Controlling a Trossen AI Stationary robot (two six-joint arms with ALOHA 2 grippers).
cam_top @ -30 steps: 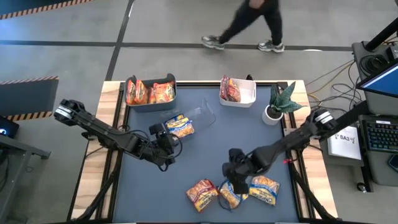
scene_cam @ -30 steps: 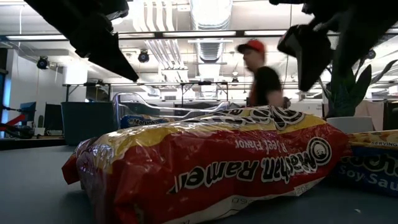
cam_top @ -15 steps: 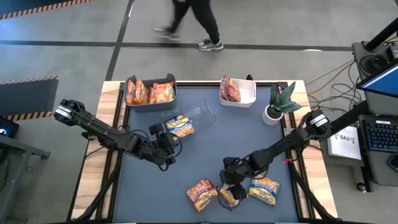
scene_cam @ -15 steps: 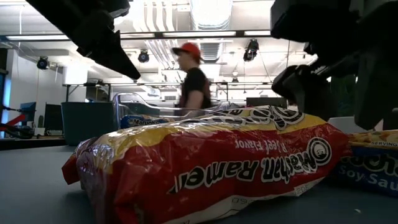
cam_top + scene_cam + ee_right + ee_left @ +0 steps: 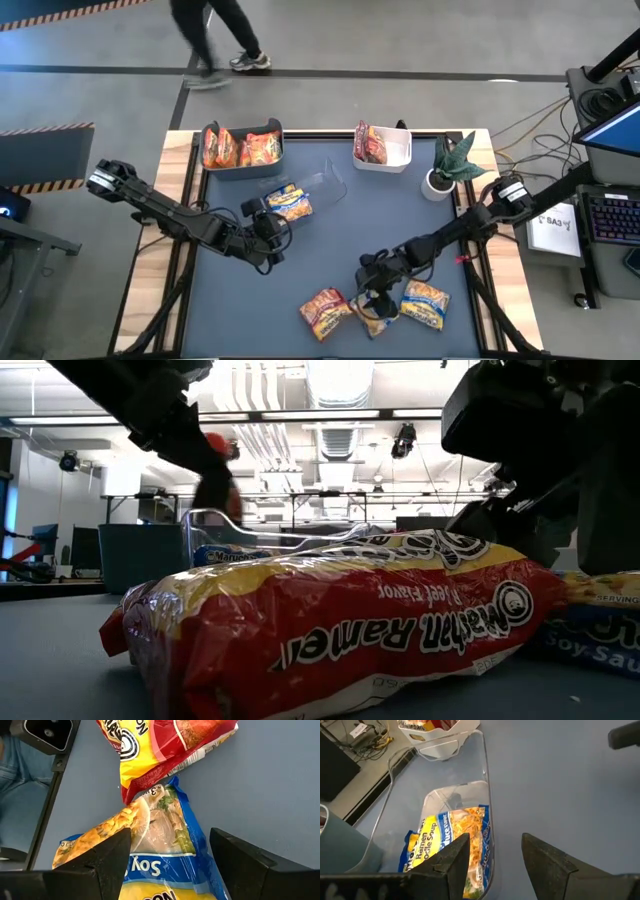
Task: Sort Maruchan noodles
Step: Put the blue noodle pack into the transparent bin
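The right gripper [image 5: 377,305], fingers apart, half hides a blue packet [image 5: 165,840]. The left gripper [image 5: 492,855], also apart, faces the clear bin [image 5: 470,785] holding one blue-yellow packet [image 5: 455,840].

We see two dark, slim jointed arms, the left arm [image 5: 165,208] and the right arm [image 5: 470,225], each with a pale round cap at its outer joint. The left gripper [image 5: 495,860] and right gripper [image 5: 170,851] have broad, flat black fingers, seemingly matte plastic.
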